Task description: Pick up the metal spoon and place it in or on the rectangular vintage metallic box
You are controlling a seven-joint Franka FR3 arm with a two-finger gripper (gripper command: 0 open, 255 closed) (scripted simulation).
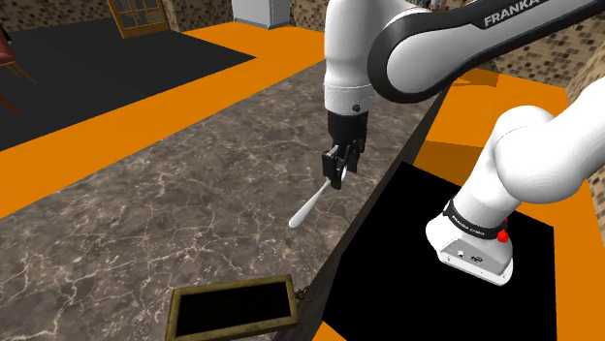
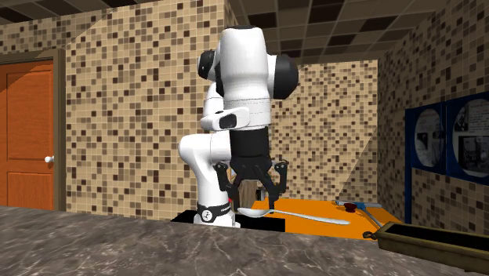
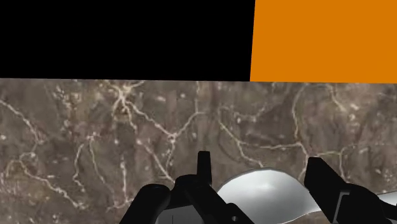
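My black gripper (image 1: 336, 174) is shut on the bowl end of a pale grey spoon (image 1: 308, 207). The spoon's handle slants down from the fingers toward the counter's near edge. In the second exterior view the gripper (image 2: 252, 200) holds the spoon (image 2: 309, 215) a little above the marble counter, handle pointing to that view's right. In the wrist view the rounded bowl (image 3: 267, 191) sits clasped between the two fingers of my gripper (image 3: 259, 162). The rectangular box (image 1: 180, 312), olive-brown rim and dark inside, stands open on the counter at the shoulder view's bottom edge. It also appears low in the second exterior view as box (image 2: 431, 239).
The dark veined marble counter (image 1: 145, 213) runs diagonally, with an orange floor (image 1: 475, 126) and black areas beyond its edge. My white base (image 1: 475, 237) stands past the counter. An orange door (image 2: 27, 133) is in the tiled wall.
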